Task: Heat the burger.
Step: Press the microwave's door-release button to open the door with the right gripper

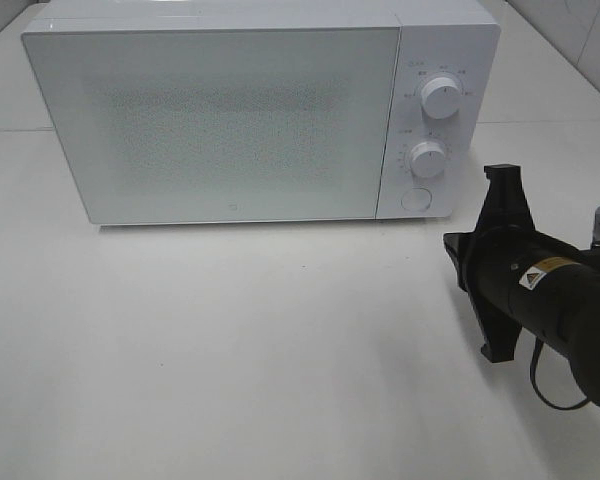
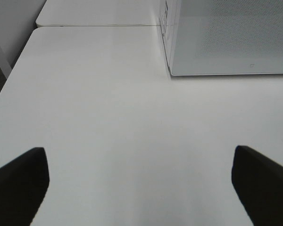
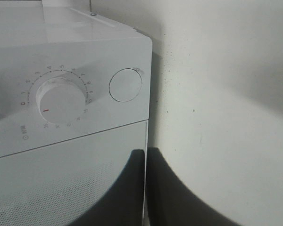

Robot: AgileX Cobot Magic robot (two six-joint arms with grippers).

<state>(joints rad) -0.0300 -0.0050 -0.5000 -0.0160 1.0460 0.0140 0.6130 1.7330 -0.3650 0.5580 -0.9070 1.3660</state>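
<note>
Hiding under the arm (image 1: 560, 300), right gripper (image 1: 458, 247) jaws press together, microwave (image 1: 230, 120) just ahead. Spread left gripper (image 2: 139, 157) jaws are cropped.

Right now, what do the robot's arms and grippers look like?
The right arm is a matte black cylinder with a small yellow-and-white sticker and a looping black cable. The left gripper shows only two blunt black fingers.

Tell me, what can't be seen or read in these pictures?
- Burger: in no view; the microwave door's dotted screen hides whatever is inside.
- Markings around the upper dial and lower dial: too small to read in the high view.
- Left arm: outside the high view; only two fingertips show in its wrist view.
</note>
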